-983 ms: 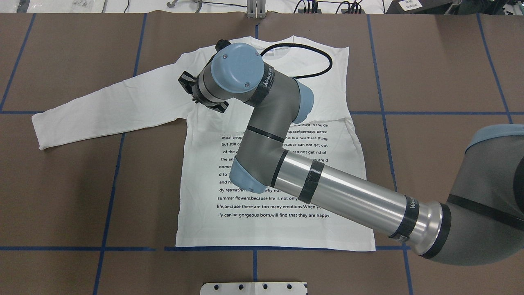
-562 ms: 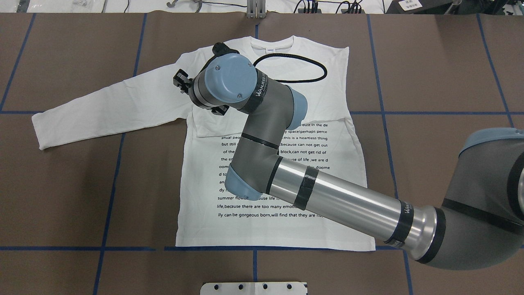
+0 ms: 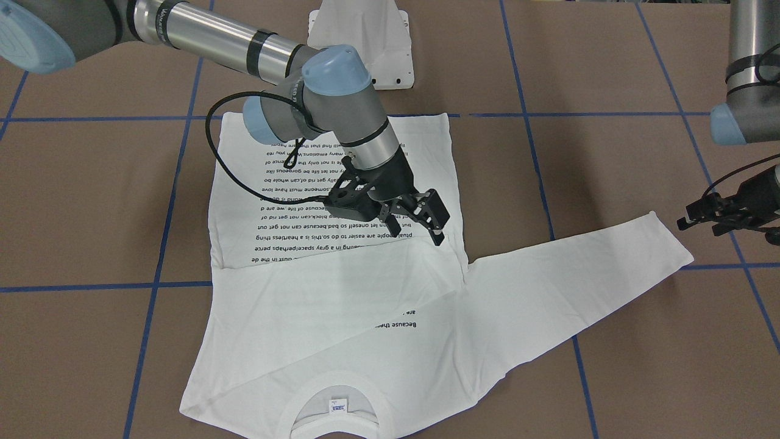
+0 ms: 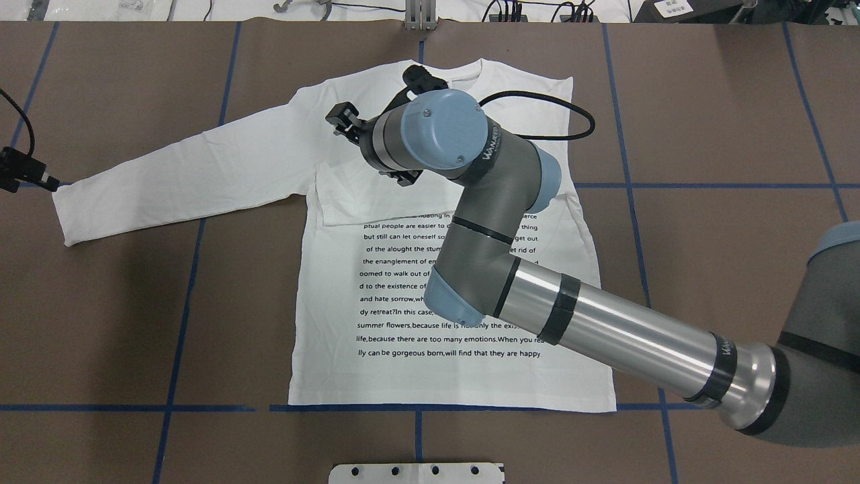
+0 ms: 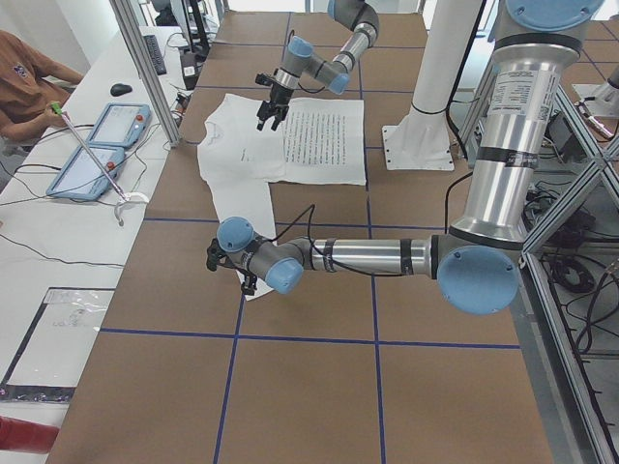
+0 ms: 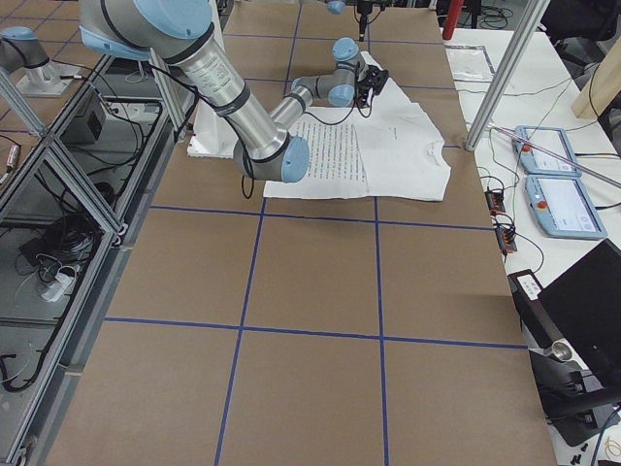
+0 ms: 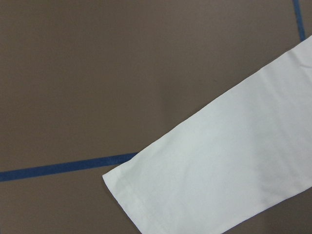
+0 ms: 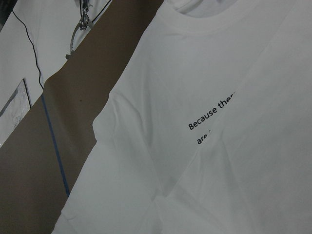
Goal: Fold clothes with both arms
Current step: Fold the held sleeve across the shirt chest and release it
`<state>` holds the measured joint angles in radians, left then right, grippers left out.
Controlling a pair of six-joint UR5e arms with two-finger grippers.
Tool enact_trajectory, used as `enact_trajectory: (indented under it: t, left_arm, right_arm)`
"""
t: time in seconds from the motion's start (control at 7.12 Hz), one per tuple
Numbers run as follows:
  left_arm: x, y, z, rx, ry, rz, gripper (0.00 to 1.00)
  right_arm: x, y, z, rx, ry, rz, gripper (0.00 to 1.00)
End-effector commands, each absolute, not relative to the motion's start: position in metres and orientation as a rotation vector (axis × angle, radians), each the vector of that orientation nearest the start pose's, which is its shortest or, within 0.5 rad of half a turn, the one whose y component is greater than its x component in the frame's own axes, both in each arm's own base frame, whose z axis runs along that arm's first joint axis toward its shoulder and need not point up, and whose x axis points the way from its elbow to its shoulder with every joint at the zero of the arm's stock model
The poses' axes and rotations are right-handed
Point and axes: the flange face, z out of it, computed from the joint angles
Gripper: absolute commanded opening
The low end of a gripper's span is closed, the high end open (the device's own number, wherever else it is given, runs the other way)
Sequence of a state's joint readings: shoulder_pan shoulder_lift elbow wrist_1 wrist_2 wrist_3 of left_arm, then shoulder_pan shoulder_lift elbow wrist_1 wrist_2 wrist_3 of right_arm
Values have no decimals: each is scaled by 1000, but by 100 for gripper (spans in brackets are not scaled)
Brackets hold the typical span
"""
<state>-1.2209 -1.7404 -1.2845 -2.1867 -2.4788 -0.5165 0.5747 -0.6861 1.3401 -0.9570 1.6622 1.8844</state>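
The white long-sleeved T-shirt (image 4: 322,376) lies flat with its text side up (image 3: 341,317), collar (image 3: 332,396) toward the far edge. One sleeve is folded across the chest. The other sleeve (image 4: 168,175) stretches out over the table. My right gripper (image 3: 417,227) hovers open and empty above the chest, near the armpit of the outstretched sleeve. My left gripper (image 3: 691,218) looks open and empty just off that sleeve's cuff (image 7: 146,195), apart from it; it also shows in the overhead view (image 4: 27,173).
The white pedestal (image 3: 365,36) stands at the robot's side of the brown table, just past the shirt's hem. Blue tape lines (image 4: 181,323) grid the table. An operator (image 5: 29,77) and tablets (image 5: 97,135) are beyond the far edge.
My right wrist and gripper have moved to the overhead view's right, from the shoulder toward the collar. My left gripper has come into view at the left edge by the cuff.
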Motion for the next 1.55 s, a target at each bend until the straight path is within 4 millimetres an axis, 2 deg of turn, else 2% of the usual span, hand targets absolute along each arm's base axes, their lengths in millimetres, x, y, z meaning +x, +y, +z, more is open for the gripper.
enact_trajectory:
  t: [0.0,0.14,0.28,0.42,0.56,0.7,0.84,0.98,1.12,1.26,1.4]
  left_arm:
    - [170,-567,665,23,997,93,88]
    - [172,-573,667,27,985,89,87]
    - [183,-576,667,26,970,99,85]
    - [184,-575,669,24,967,98,81]
    - [184,-575,671,20,964,97,77]
    - [184,-575,671,20,964,97,70]
    - [184,-575,672,8,964,77,46]
    - [184,-575,673,9,957,69,31]
    - [182,-576,675,21,933,58,23]
    - [182,-577,675,24,929,57,2]
    - [182,-577,674,26,930,57,0]
  right_arm:
    - [-532,-513,161,89,-1299,715,98]
    - [-525,-513,174,88,-1289,721,98]
    - [-525,-513,176,87,-1286,722,98]
    - [-523,-514,177,88,-1284,724,98]
    - [-505,-513,189,83,-1284,727,96]
    - [-467,-521,207,41,-1284,722,96]
    - [-448,-528,218,11,-1277,720,96]
    - [-448,-528,218,11,-1277,720,96]
    - [-447,-529,219,11,-1276,722,96]
    - [-445,-531,221,13,-1272,727,96]
    - [-441,-534,222,16,-1271,733,96]
